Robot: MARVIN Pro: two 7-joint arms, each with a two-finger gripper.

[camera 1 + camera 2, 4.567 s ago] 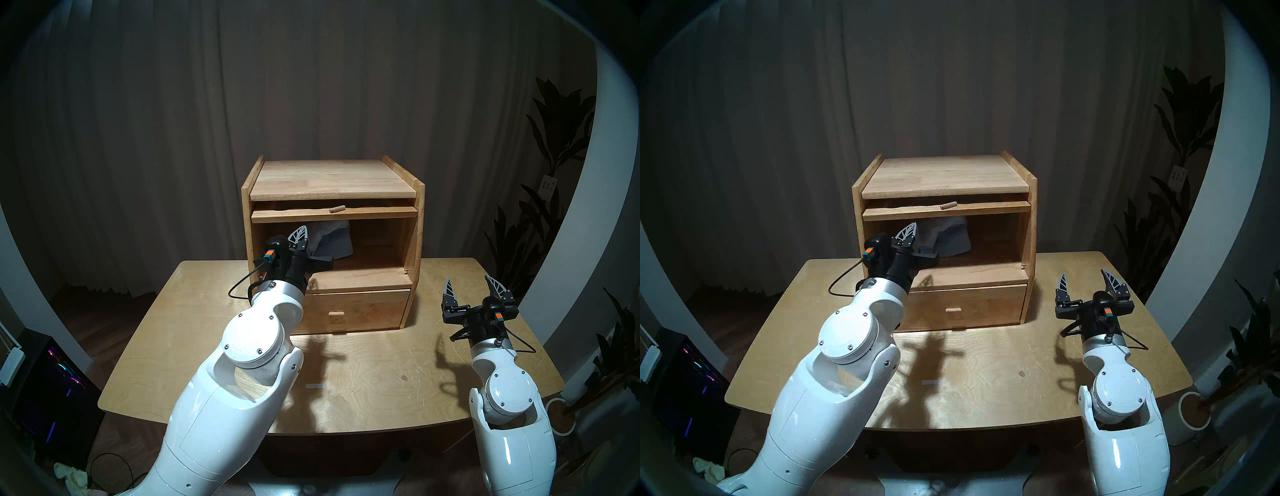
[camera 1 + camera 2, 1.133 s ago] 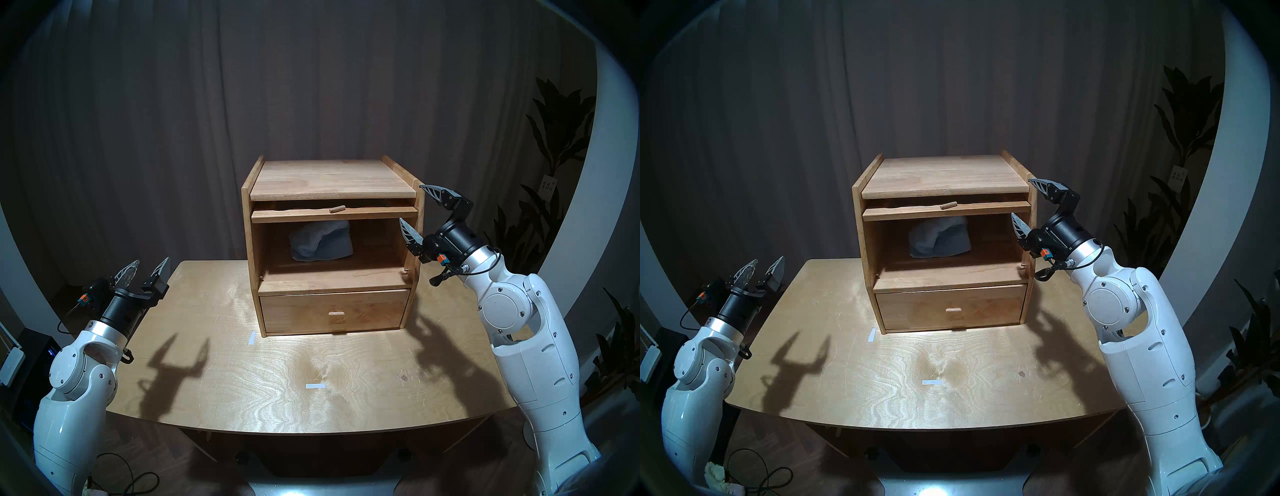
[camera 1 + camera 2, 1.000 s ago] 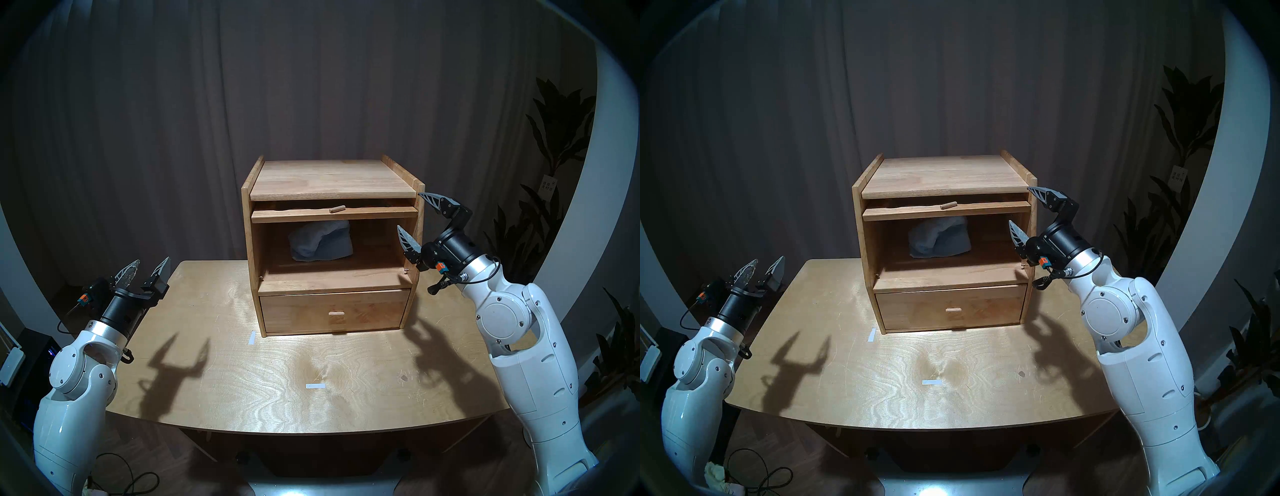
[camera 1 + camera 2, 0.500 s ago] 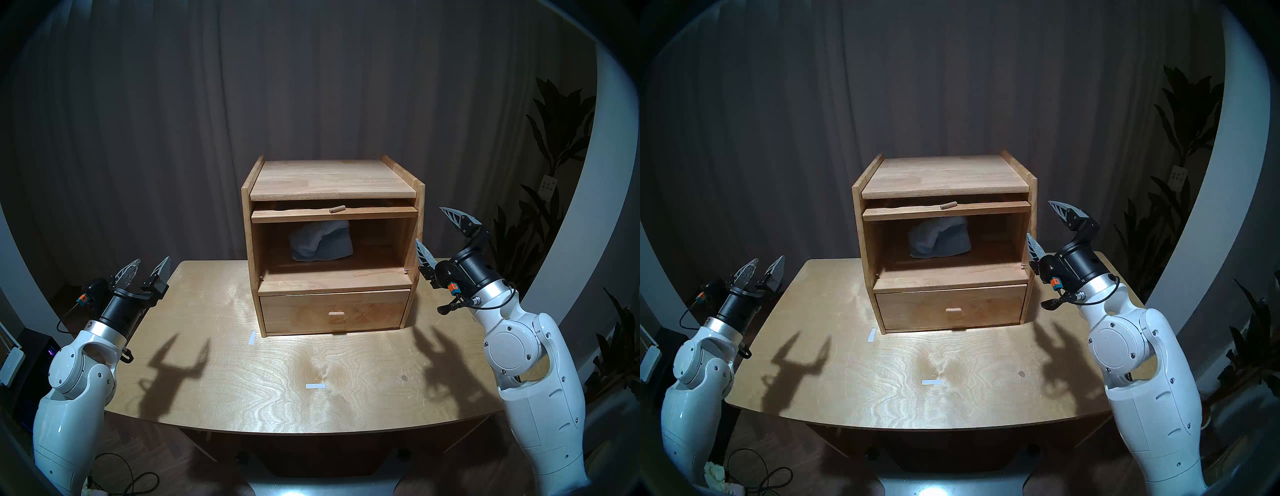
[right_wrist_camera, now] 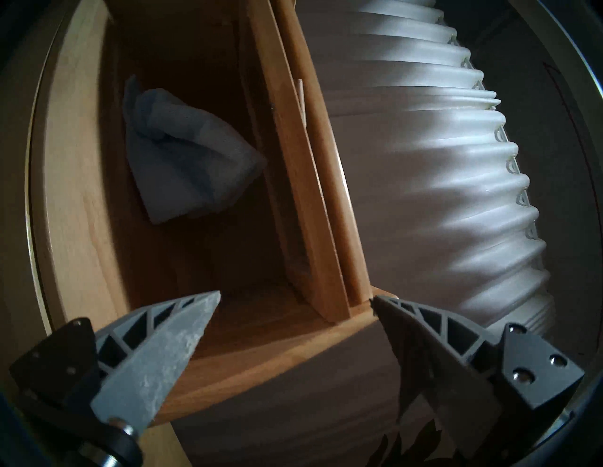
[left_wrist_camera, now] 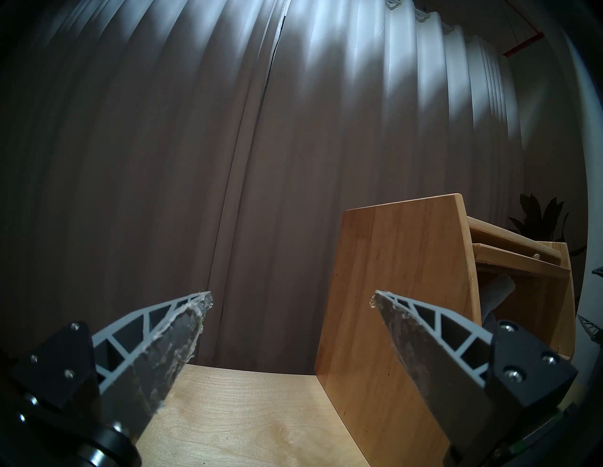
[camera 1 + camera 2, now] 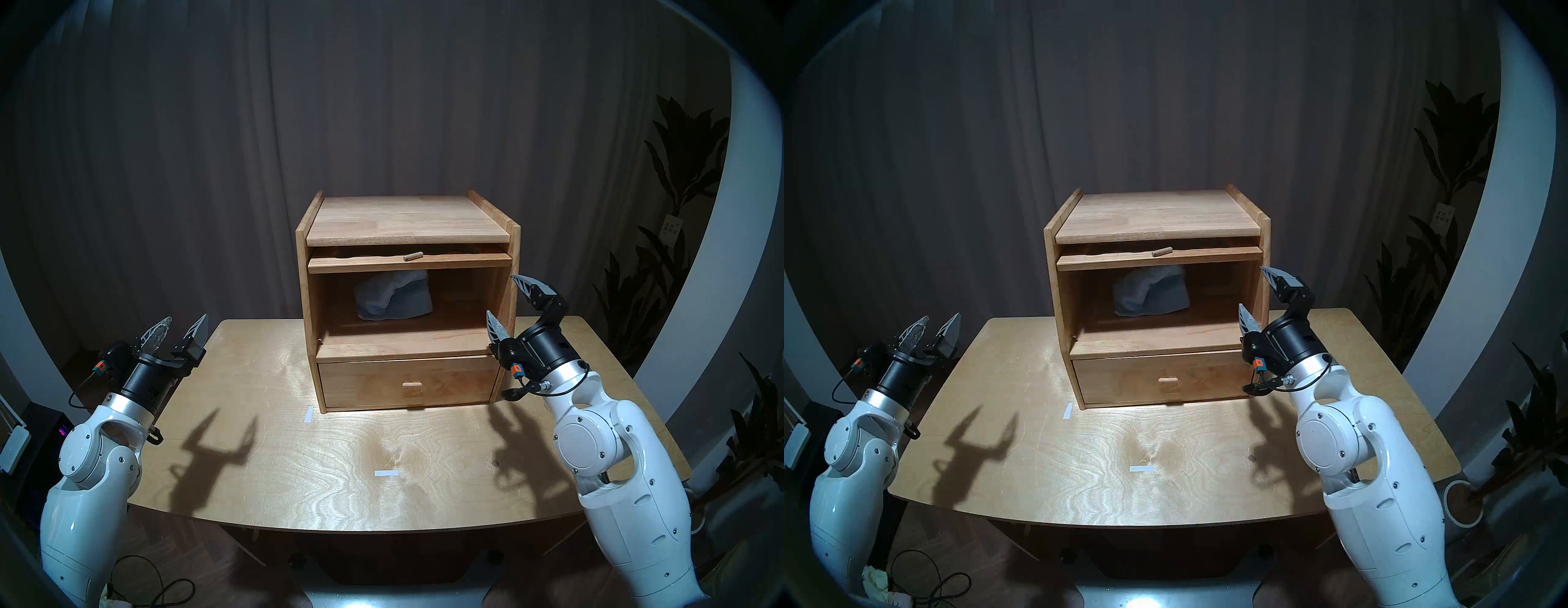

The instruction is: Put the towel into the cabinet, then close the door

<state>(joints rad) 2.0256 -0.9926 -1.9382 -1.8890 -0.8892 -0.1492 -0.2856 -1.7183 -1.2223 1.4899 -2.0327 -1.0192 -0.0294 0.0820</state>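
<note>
The light-blue towel (image 7: 392,297) lies folded inside the cabinet's (image 7: 407,220) open upper compartment, left of its middle; it also shows in the head right view (image 7: 1151,295) and the right wrist view (image 5: 186,163). The door (image 7: 409,262) is flipped up flat under the top, its peg knob (image 7: 412,256) lying sideways. My right gripper (image 7: 502,297) is open and empty in front of the cabinet's right side post, one finger before the opening, one at the post (image 5: 277,352). My left gripper (image 7: 182,329) is open and empty over the table's left edge, beside the cabinet's left wall (image 6: 401,277).
A closed drawer (image 7: 409,382) sits below the compartment. The cabinet stands at the back of a wooden table (image 7: 339,488) with two white tape marks (image 7: 387,472). A curtain hangs behind. A plant (image 7: 679,178) stands at the far right.
My right gripper has come down from beside the cabinet's upper right corner, swung out right, then back left in front of the right post. The left arm has moved away from the cabinet to the left and its gripper has opened; the towel and door have not moved.
</note>
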